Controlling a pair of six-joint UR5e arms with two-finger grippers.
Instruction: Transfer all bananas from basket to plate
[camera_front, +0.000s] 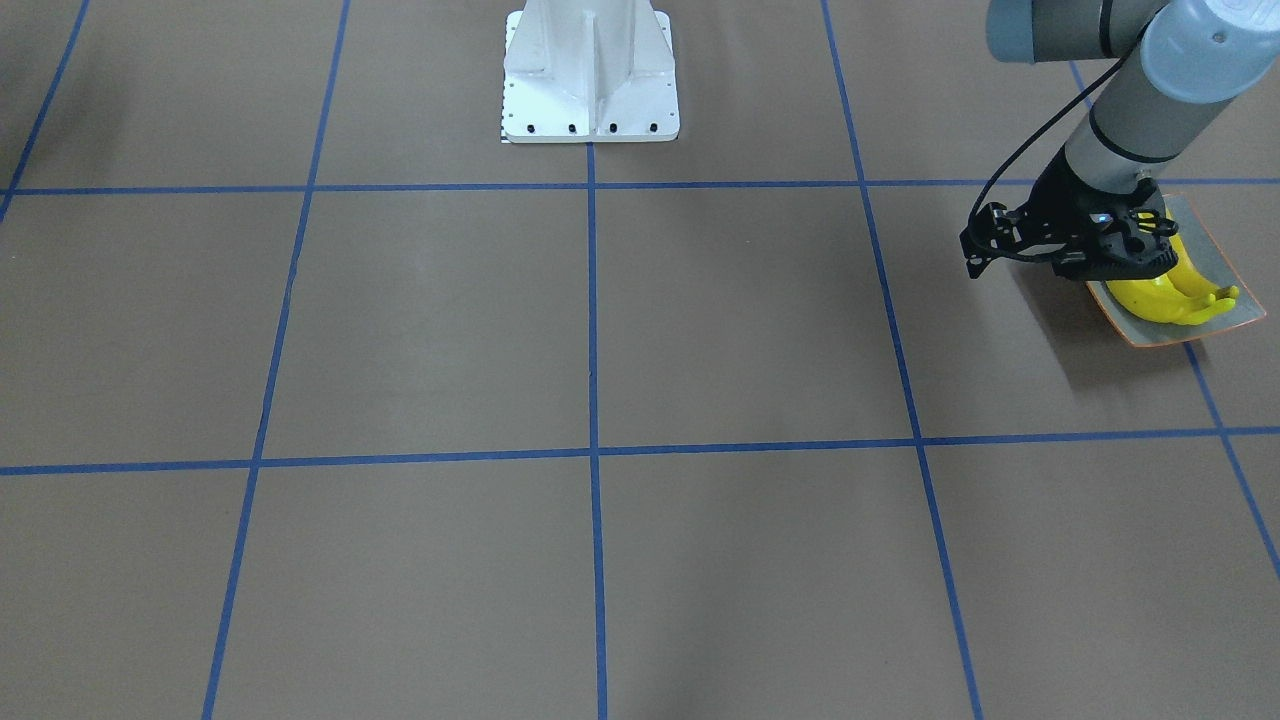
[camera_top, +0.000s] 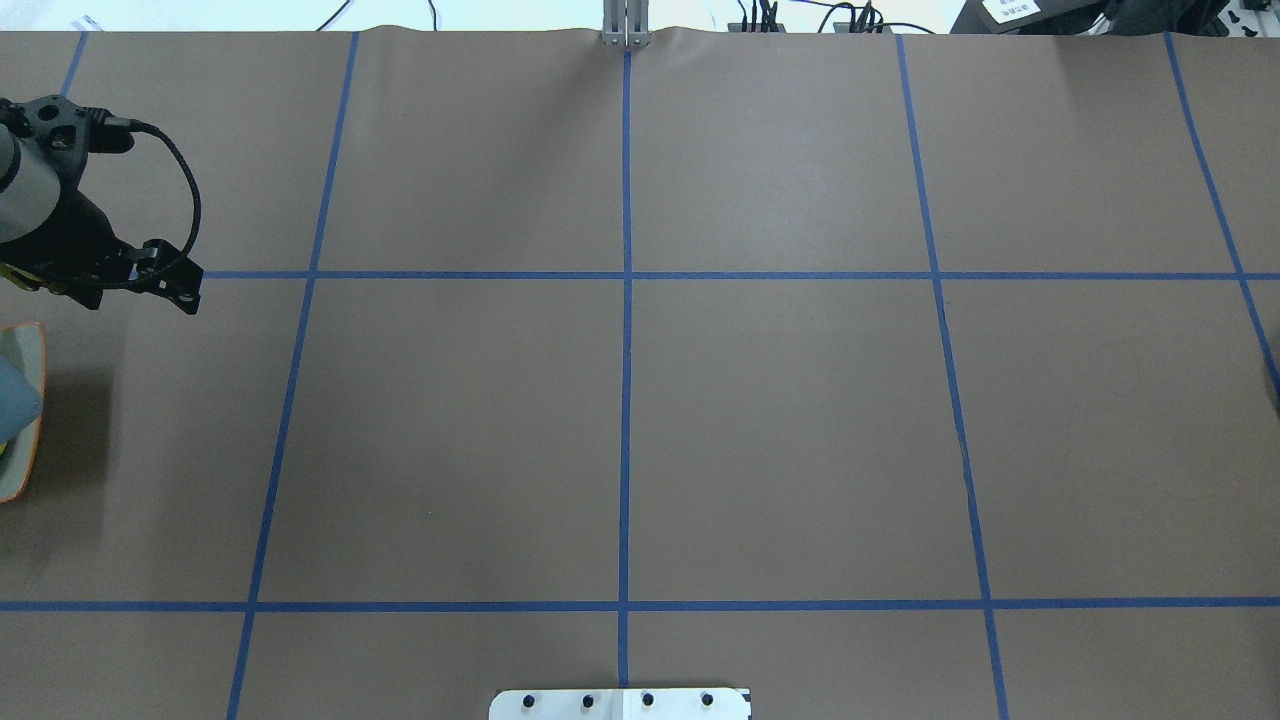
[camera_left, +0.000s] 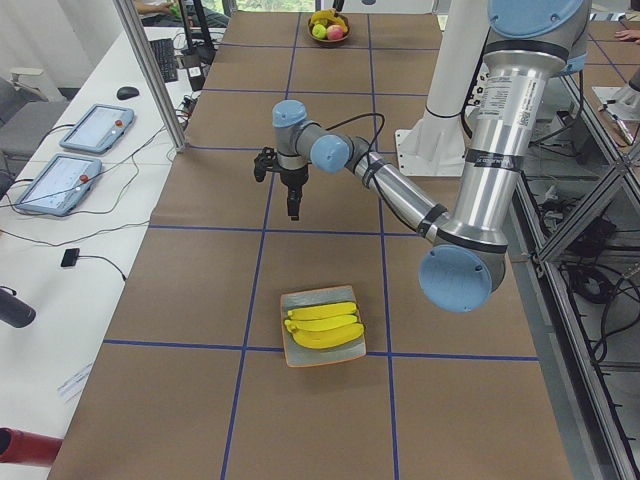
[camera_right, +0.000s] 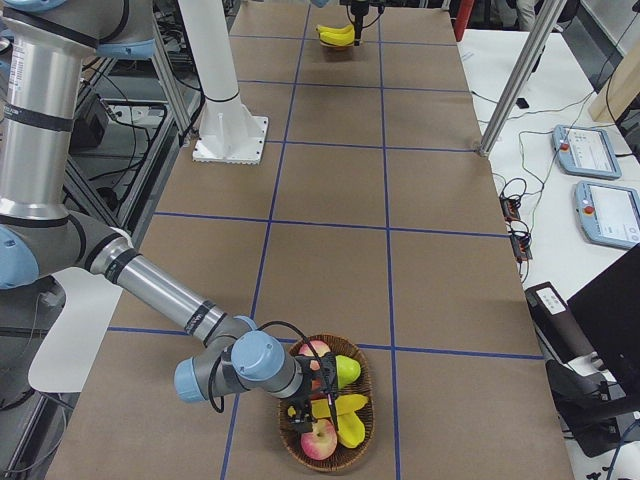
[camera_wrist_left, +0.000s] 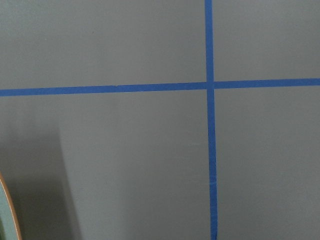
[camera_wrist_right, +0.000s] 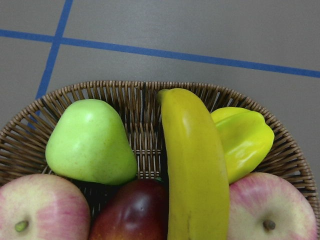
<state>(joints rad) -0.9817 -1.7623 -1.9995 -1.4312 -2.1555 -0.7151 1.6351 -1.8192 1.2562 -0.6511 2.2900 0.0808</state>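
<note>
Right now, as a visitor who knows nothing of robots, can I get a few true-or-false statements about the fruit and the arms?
1. Three bananas lie on the plate. True.
2. The basket holds no banana. False: one banana lies there between a green pear and a starfruit.
3. The left end effector grips a banana. False: it hangs empty over bare table beside the plate.
4. The right end effector is over the basket. True.

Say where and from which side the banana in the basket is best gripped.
Probably mid-length on the banana, from above, closing across its width: it lies uppermost in the basket, top bare, though the starfruit crowds one side.
</note>
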